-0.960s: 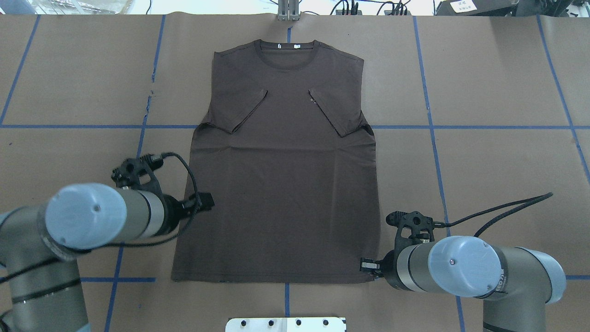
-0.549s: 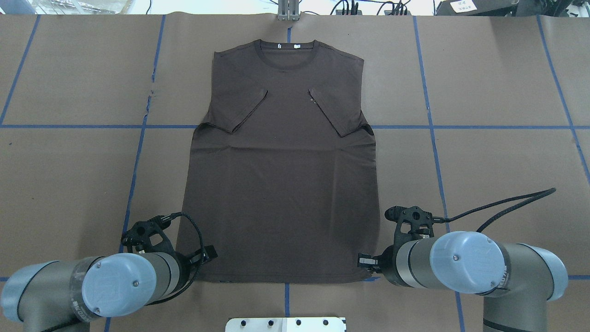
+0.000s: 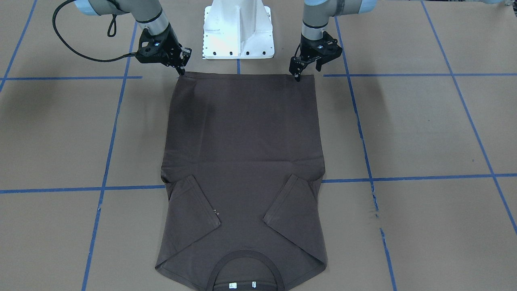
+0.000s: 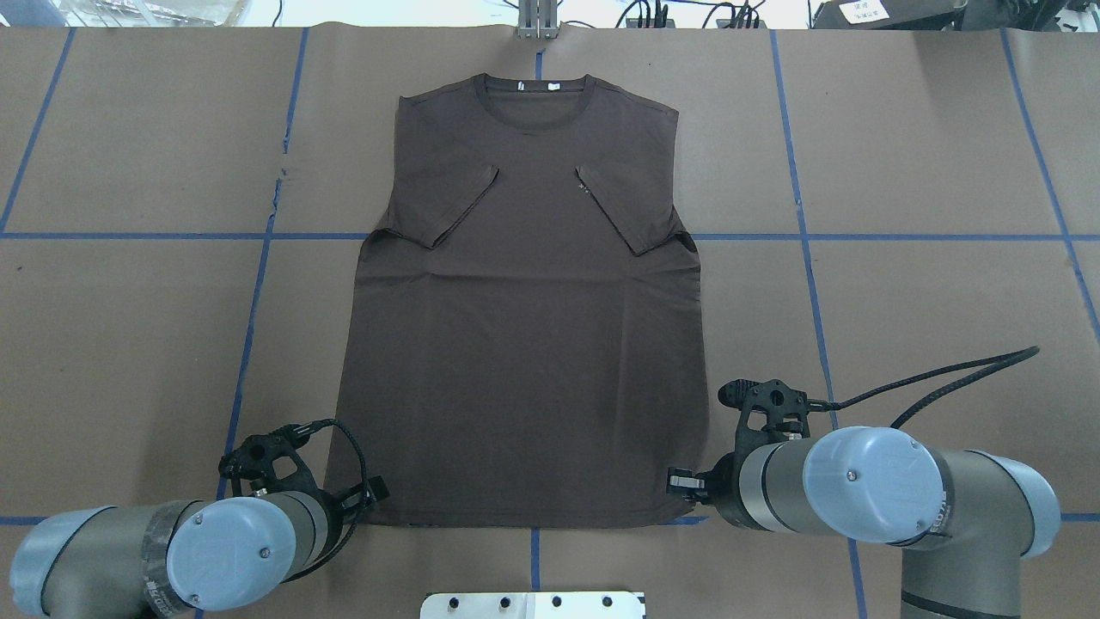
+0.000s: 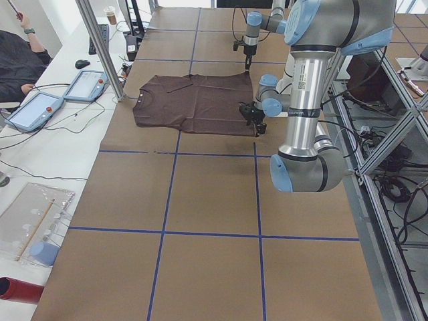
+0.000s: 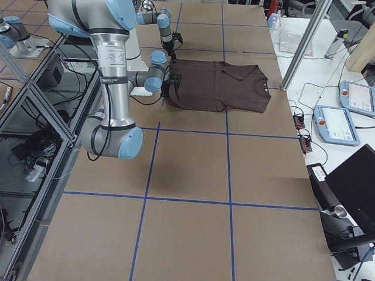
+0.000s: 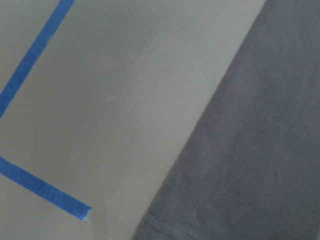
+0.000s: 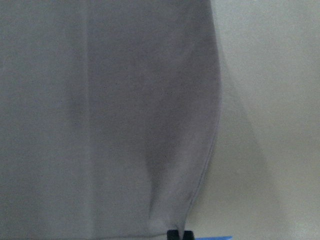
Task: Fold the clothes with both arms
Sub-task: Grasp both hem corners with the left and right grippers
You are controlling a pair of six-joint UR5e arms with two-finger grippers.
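at t-shirt point(image 4: 524, 344) hem corners: left gripper point(image 3: 297, 76), right gripper point(image 3: 181, 72); wide table point(image 4: 902, 301) flanking.

We see a robotics lab: two jointed arms point(image 4: 859, 486) at a paper-covered table point(image 4: 945, 129) gridded with blue tape point(image 4: 859, 236), aluminium framing point(image 5: 100, 52), teach pendants point(image 5: 85, 85), cables point(image 5: 393, 192).

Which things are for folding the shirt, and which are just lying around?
For the job:
brown T-shirt
left gripper
right gripper

Just lying about:
white base
blue tape lines
tablet on the side desk
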